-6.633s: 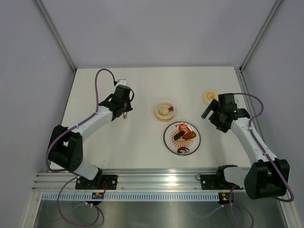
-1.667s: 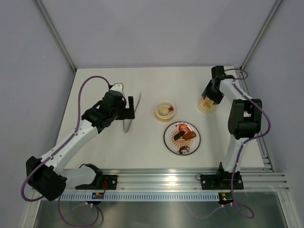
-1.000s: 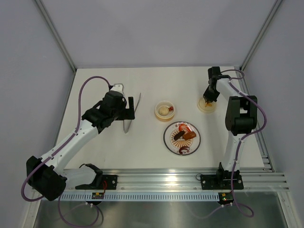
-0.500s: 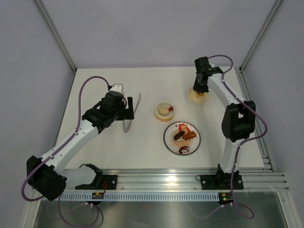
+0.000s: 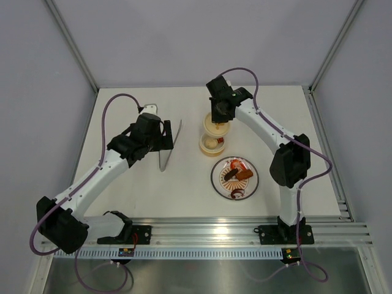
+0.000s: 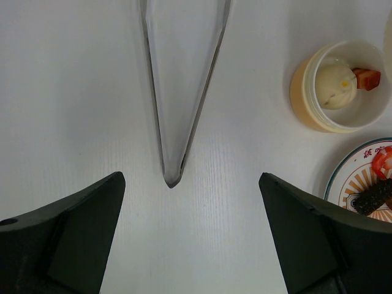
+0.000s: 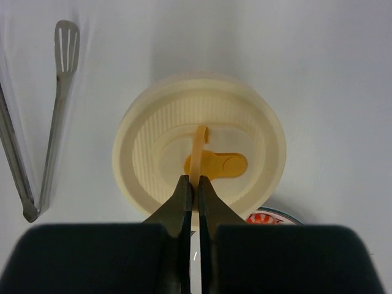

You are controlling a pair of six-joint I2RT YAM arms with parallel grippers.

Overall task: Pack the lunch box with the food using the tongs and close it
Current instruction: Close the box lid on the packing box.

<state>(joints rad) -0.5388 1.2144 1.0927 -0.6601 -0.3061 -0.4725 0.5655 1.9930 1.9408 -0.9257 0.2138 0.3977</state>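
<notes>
While right end effector [image 7: 192,179] pinches lid tab [image 7: 198,141], arm [image 5: 263,128] stretched leftward, left end effector [image 6: 191,190] gapes over tongs [image 6: 173,171].

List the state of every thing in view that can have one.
lunch box: open, ball and red-brown chunk inside
lid: off the box, held by its orange tab
tongs: lying on the table, arms spread, ungripped
plate: food pieces on it
left gripper: open, above the tongs' joined end
right gripper: shut on the tab
</notes>
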